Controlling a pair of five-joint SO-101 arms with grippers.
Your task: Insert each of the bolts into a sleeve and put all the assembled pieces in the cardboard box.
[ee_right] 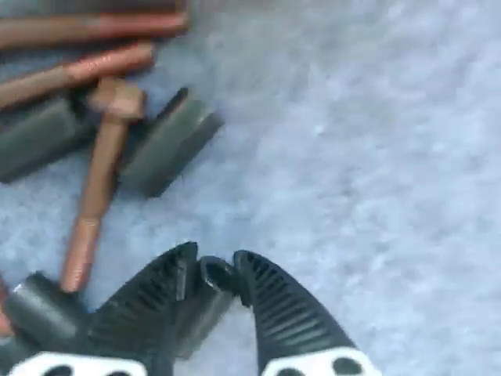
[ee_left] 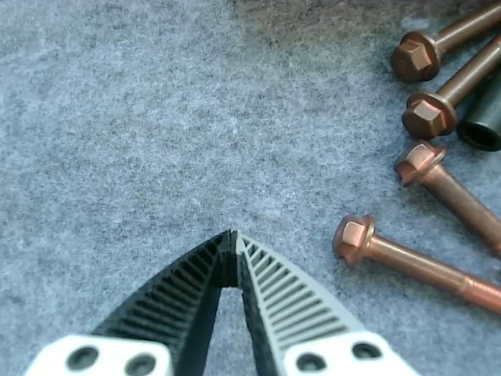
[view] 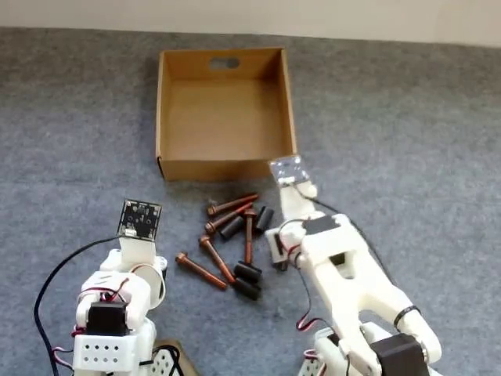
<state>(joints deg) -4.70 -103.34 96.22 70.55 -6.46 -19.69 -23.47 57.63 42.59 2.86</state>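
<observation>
Cardboard box (view: 223, 168) open-topped and unobstructed, bolts (view: 232, 205) and sleeves (view: 248, 272) crowded just before it, bare worktop (view: 70, 157) either side.

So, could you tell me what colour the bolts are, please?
The bolts are copper-brown; left wrist view.

The high view looks steeply down on the grey felt bench (view: 407, 117) from behind both arms. Both wrist views face it closely; all three share the copper-coloured hex-head metal bolts (ee_left: 427, 265).
</observation>
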